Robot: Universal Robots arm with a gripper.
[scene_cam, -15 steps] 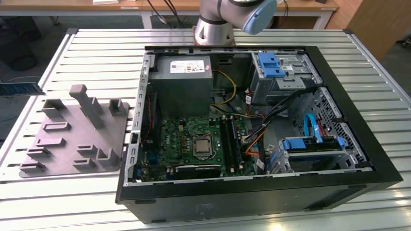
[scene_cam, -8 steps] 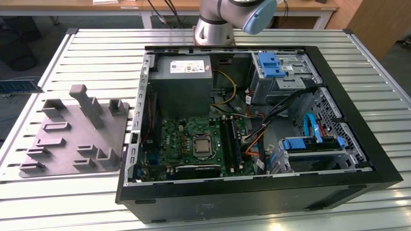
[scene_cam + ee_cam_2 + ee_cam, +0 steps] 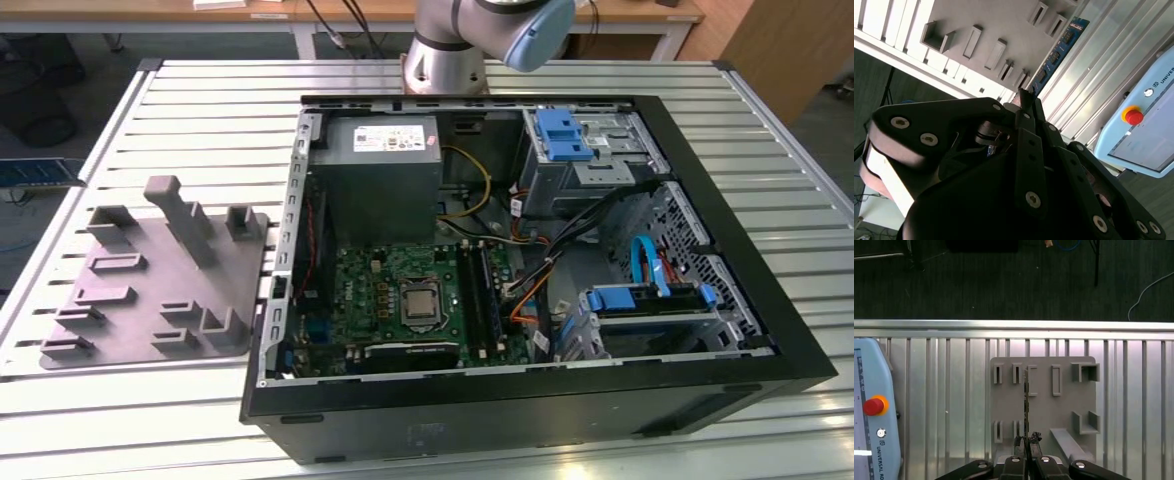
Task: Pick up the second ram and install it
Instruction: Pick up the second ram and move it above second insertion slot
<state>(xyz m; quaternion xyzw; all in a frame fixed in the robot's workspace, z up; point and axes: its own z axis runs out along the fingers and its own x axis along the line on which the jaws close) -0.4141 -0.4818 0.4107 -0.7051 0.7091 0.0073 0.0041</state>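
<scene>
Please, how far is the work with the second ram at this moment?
Done: the slim, dark circuit-board strip is picked up; the tool is shut on it. In hand: the strip is held over the grey plastic tray. Left: installing; the strip is not yet in the long black sockets of the green board inside the open black computer case.

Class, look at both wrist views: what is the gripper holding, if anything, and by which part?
The ram, clamped near the middle in the gripper; both ends of the strip stick out free.
</scene>
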